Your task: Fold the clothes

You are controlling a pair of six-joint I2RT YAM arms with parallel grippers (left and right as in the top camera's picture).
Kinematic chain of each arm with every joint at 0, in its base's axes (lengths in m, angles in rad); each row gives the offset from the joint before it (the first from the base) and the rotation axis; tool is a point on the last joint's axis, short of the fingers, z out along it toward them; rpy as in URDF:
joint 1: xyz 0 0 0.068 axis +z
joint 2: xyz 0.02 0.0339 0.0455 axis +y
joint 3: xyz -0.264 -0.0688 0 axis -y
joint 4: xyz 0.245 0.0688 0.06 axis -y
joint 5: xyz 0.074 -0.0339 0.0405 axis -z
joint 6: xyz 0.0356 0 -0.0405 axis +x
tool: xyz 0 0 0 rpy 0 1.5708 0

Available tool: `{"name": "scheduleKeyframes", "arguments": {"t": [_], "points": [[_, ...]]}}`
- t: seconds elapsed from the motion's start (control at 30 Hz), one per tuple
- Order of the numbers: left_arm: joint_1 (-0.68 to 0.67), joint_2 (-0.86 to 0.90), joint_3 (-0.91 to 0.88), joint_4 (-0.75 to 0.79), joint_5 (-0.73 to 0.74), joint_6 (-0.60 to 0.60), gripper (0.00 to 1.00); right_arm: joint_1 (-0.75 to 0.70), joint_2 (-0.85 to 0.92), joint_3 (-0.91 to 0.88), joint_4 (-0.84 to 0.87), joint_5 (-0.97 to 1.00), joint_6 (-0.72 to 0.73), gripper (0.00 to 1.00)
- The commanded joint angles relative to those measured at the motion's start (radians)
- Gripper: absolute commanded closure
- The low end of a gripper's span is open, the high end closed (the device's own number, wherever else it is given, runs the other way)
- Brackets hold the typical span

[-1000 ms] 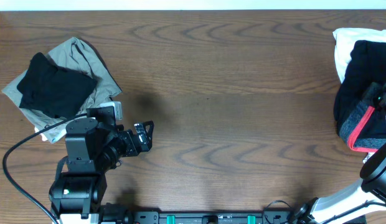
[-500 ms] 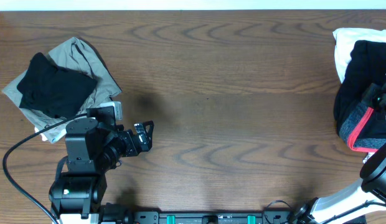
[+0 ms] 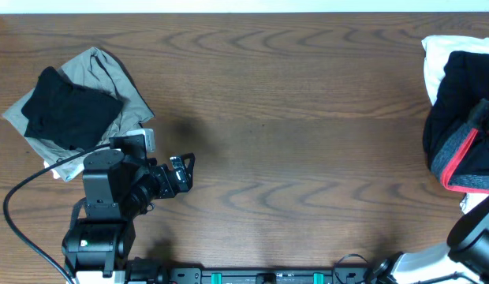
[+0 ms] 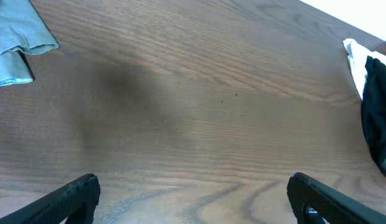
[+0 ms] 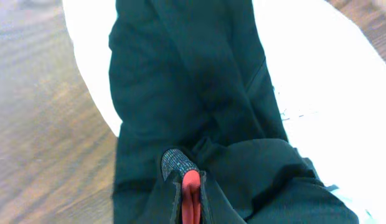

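The right gripper [image 3: 485,119] is closed in a pinch on the clothes [image 5: 180,81], thin black fabric heaped on the white garment [image 5: 317,81]. A ridge of heathered grey waistband [image 5: 174,163] with a coral-red edge [image 5: 191,193] stands up in the grip. Well apart from the white garment, the left gripper [image 4: 193,186] gapes wide over the wood-grain table [image 4: 199,112], holding nothing.

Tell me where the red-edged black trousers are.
In the overhead view, the black trousers lie at the far right edge of the table, heaped on a white garment.
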Motion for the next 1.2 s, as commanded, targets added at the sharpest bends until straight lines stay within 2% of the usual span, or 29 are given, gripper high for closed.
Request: {"name": "scheduleKeyframes", "arguments": {"t": [0.0, 0.17, 0.37, 0.53, 0.63, 0.83, 0.87, 0.97, 1.07, 1.17], "points": [[-0.003, 0.000, 0.018, 0.003, -0.005, -0.005, 0.02, 0.011, -0.053, 0.013, -0.024, -0.011, 0.031, 0.93], [-0.003, 0.000, 0.018, 0.003, -0.005, -0.005, 0.02, 0.027, -0.071, 0.013, -0.087, -0.011, 0.031, 0.91], [-0.003, 0.000, 0.018, 0.003, -0.005, -0.005, 0.02, 0.056, -0.071, 0.012, -0.135, -0.011, 0.030, 0.84], [-0.003, 0.000, 0.018, 0.003, -0.005, -0.005, 0.02, 0.058, -0.071, 0.012, -0.147, -0.010, 0.030, 0.85], [-0.003, 0.000, 0.018, 0.003, -0.005, -0.005, 0.02, 0.058, -0.071, 0.012, -0.156, -0.010, 0.030, 0.80], [-0.003, 0.000, 0.018, 0.003, -0.005, -0.005, 0.02, 0.058, -0.071, 0.012, -0.156, -0.003, 0.030, 0.82], [-0.003, 0.000, 0.018, 0.003, -0.005, -0.005, 0.02, 0.058, -0.071, 0.012, -0.154, -0.002, 0.030, 0.81], [-0.003, 0.000, 0.018, 0.003, -0.005, -0.005, 0.02, 0.058, -0.071, 0.012, -0.122, 0.056, 0.030, 0.61], [-0.003, 0.000, 0.018, 0.003, -0.005, -0.005, 0.02, 0.055, -0.068, 0.012, -0.076, 0.101, 0.026, 0.57], [-0.003, 0.000, 0.018, 0.003, -0.005, -0.005, 0.02, 0.053, -0.046, 0.012, -0.037, 0.090, -0.001, 0.58]]}}
